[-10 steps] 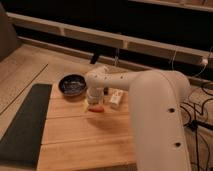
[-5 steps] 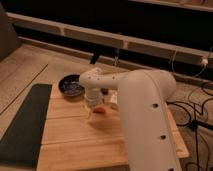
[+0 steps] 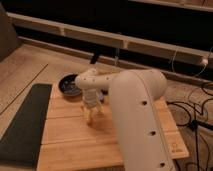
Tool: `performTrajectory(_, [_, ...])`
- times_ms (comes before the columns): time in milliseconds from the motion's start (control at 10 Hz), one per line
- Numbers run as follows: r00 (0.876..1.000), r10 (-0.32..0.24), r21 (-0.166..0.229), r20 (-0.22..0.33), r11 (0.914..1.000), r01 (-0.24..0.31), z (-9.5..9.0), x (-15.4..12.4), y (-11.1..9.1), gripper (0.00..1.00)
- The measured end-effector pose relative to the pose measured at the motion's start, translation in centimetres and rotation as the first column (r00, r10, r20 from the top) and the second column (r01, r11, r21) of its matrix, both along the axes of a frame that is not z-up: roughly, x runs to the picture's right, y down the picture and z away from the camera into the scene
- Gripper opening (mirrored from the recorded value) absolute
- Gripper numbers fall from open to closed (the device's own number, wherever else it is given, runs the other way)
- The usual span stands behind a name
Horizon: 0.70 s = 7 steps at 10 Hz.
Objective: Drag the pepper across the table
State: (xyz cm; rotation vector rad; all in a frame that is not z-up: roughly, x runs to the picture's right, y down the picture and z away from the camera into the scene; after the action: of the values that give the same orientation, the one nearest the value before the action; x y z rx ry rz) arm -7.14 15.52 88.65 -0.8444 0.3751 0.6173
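Tool (image 3: pixel 92 116) now nearer the table's (image 3: pixel 65 145) middle than before, tip down; its grip and pepper's long axis unclear.

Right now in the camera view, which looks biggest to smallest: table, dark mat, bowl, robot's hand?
1. table
2. dark mat
3. bowl and hand, which is low over the table's middle. They look about alike, and the bowl sits farther back, so I won't rank them.
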Motion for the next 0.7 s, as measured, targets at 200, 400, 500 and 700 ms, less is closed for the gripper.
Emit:
performTrajectory(200, [0.999, 0.032, 0.019, -0.018, 0.9993, -0.032, 0.2, -0.2, -0.8, 0.17])
performTrajectory(400, [0.997, 0.070, 0.041, -0.023, 0.9967, -0.070, 0.3, -0.6, -1.9, 0.01])
performTrajectory(500, [0.996, 0.090, 0.049, -0.019, 0.9948, -0.089, 0.3, -1.1, -2.2, 0.00])
performTrajectory(700, [0.994, 0.109, 0.042, -0.006, 0.9932, -0.109, 0.4, -2.1, -2.0, 0.00])
